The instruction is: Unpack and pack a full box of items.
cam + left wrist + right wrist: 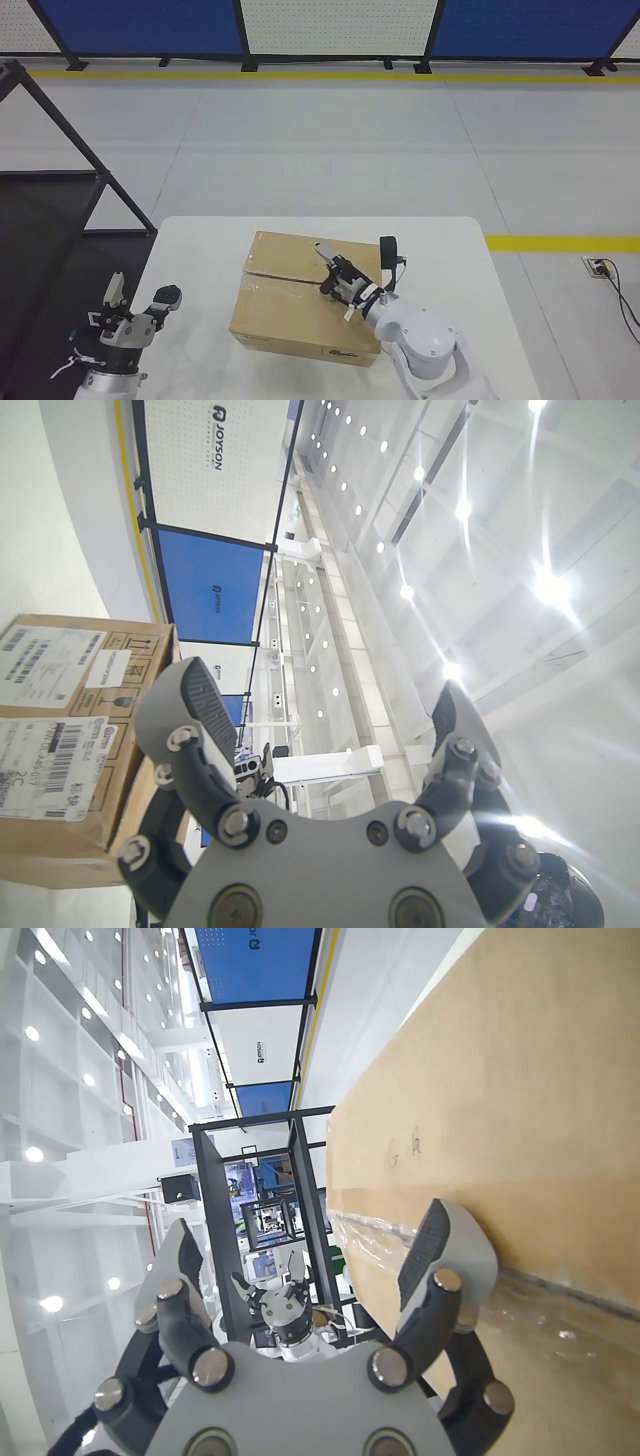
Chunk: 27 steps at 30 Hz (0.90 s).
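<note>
On the white table (450, 250) stands one cardboard box (285, 310), near the middle. Its two top flaps are shut and meet at a single seam (300, 283) covered with clear tape. In the left wrist view, one side wall of the box (130, 745) carries white paper labels.

Two grippers are at the table, each with two fingers. The right gripper (330, 270) hangs over the box top beside the seam, empty, its fingers spread wide. In its own wrist view the right gripper (307, 1223) has one finger (425, 1248) lying close against the cardboard (500, 1103) next to the taped seam (370, 1228); whether it touches, I cannot tell.

The left gripper (142, 292) sits at the table's near left corner, well apart from the box. Its fingers are also spread, point upward, and hold nothing. The left wrist view shows this gripper (322, 682) splayed against the ceiling, and the right wrist view shows it farther off (280, 1285).

One black metal frame (60, 200) stands on the floor beside the table.
</note>
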Motion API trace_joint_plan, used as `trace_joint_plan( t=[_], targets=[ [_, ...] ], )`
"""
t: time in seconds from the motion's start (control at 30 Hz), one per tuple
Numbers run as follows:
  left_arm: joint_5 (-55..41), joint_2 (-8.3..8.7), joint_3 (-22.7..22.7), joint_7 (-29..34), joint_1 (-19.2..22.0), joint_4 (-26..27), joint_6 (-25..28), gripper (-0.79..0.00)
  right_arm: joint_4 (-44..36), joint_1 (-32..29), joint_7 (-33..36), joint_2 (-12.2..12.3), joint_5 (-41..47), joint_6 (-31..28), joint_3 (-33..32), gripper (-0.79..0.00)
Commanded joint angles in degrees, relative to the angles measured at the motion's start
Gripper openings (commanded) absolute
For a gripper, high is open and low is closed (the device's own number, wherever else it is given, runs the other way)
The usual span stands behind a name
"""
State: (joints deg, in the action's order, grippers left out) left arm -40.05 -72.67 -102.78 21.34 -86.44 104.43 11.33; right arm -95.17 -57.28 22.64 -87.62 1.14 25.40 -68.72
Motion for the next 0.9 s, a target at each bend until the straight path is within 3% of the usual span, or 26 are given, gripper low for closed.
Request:
trace_joint_plan(
  t=[0.0, 0.3, 0.87],
  targets=[
    [0.3, 0.01, 0.2, 0.1, 0.2, 0.0, -0.2, 0.0, 0.5, 0.1, 0.3, 0.0, -0.1, 0.3, 0.3, 0.0],
    [0.5, 0.06, -0.1, 0.1, 0.2, -0.2, -0.4, 0.0, 4.6, 3.4, 0.1, -0.4, 0.7, 0.0, 3.4, 0.0],
    [-1.7, 0.0, -1.8, -0.6, -0.4, -1.0, 0.9, 0.0, 17.4, 16.1, 0.8, -3.4, 5.1, -1.6, 13.1, 0.0]
  ],
)
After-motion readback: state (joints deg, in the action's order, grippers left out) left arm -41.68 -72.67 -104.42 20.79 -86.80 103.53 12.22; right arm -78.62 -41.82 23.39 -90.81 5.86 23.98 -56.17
